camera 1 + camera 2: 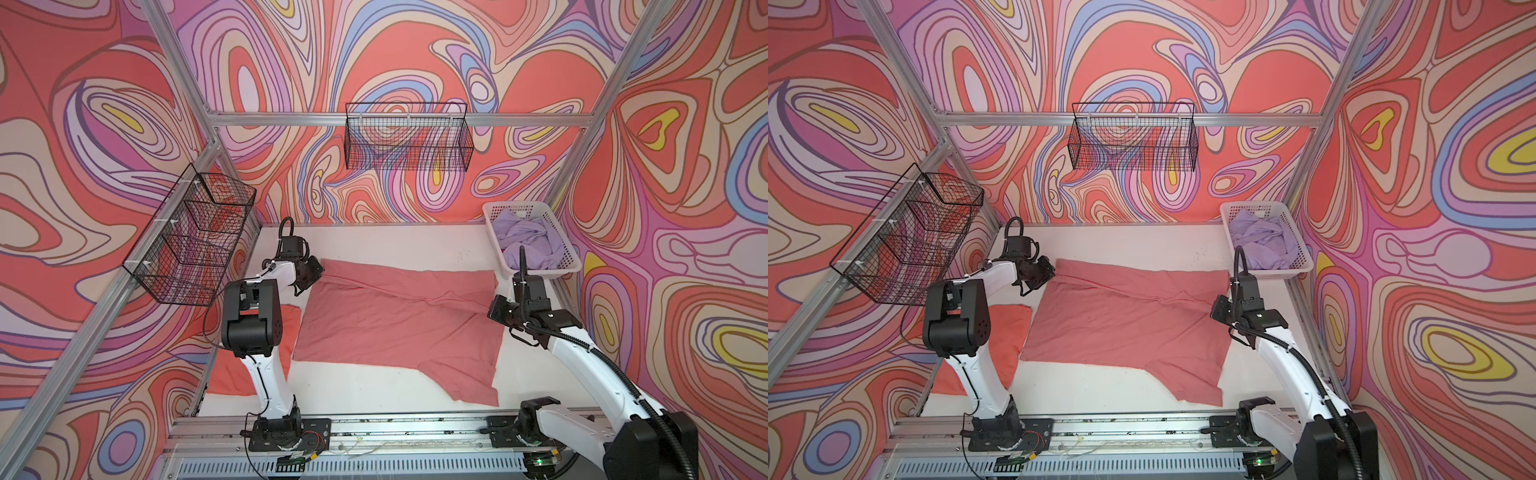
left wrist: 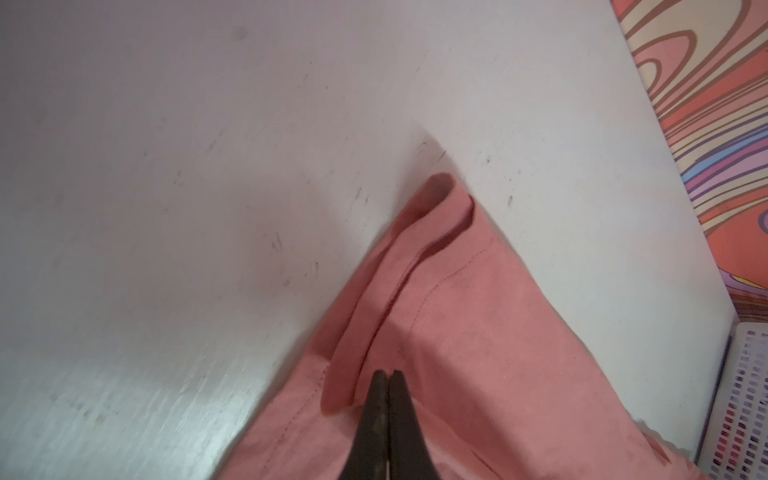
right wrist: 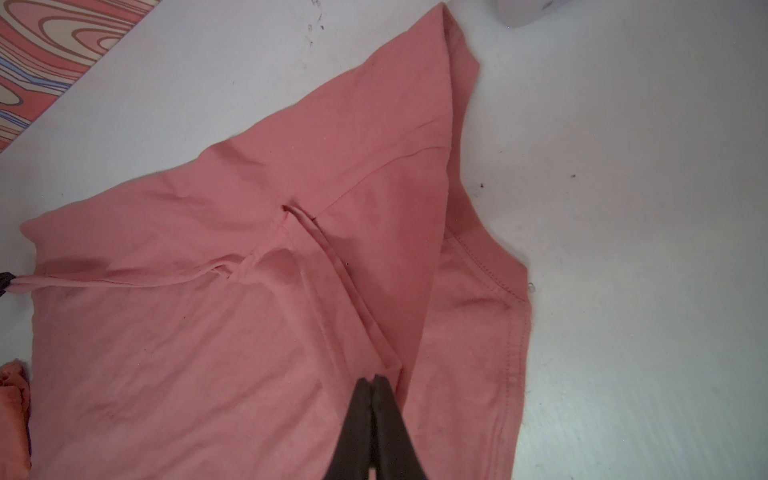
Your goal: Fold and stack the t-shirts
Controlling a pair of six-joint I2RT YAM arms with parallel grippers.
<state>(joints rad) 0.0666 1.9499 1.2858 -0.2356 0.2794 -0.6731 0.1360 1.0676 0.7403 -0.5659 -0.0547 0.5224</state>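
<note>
Shirt layout, both top views: salmon-pink shirt spread at centre; orange-coral shirt at 8 o'clock, half hidden behind your left arm; lavender shirt crumpled in the white basket at 1 o'clock. Left gripper and right gripper: jaws pressed together over pink cloth; you cannot tell whether either pinches it.

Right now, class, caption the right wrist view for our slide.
Shut right claw pinches a fold of the salmon-pink t-shirt spread on the white table.
</note>
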